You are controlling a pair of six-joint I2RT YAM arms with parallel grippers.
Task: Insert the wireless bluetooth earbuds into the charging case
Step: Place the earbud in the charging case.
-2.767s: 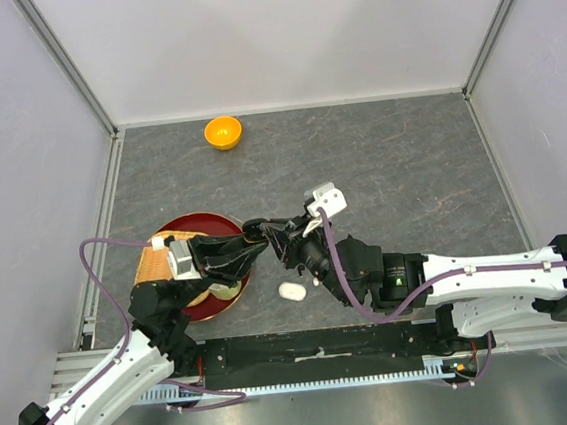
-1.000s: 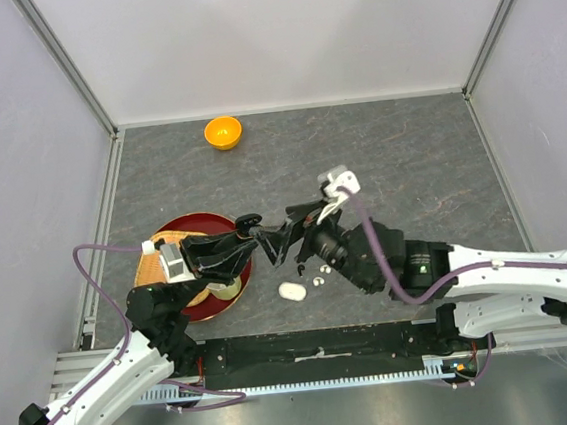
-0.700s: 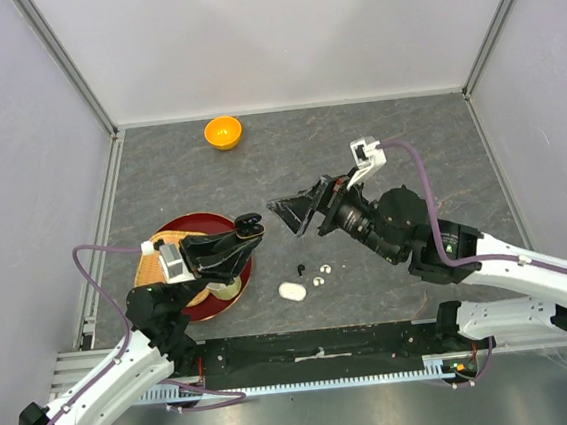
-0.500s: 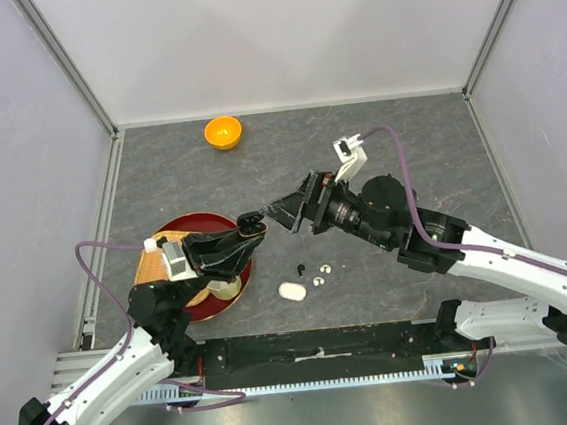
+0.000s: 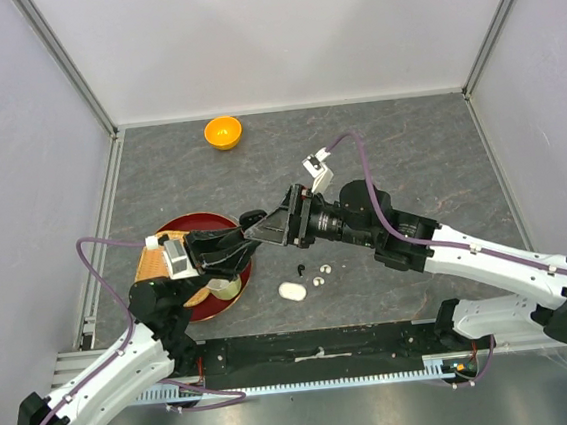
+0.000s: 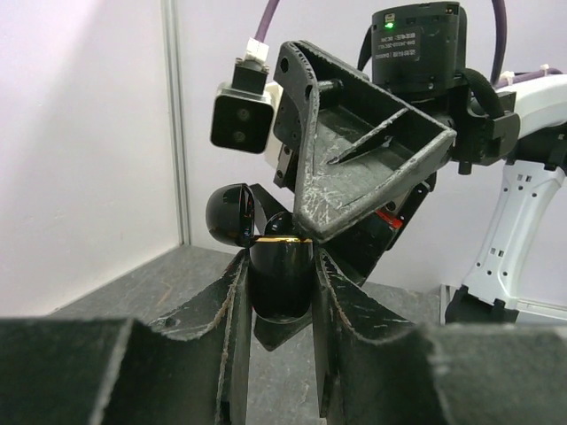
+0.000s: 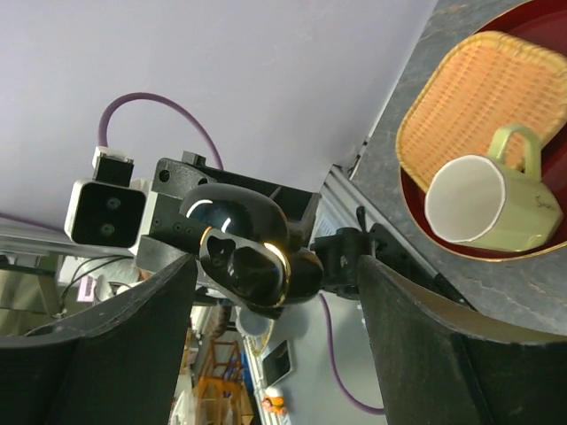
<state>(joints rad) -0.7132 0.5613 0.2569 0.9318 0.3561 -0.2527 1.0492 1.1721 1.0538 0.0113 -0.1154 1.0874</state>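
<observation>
The left fingers point(image 6: 229, 341) were clamped on the lower half of the black charging case point(image 6: 282, 276), holding it aloft with its lid hinged open. The right fingers point(image 7: 97, 354) stood wide apart on either side of it, touching nothing. Lower down, on the tabletop point(image 5: 409, 160), lay the earbuds point(image 5: 300, 269): one black and two pale ones close together, beside a white case point(image 5: 291, 291) and just right of the red plate point(image 5: 192, 218). Such buds look light, hard and glossy, apt to squirt from a pinch, so a gentle hold across the body, stem left free, seems wisest.
</observation>
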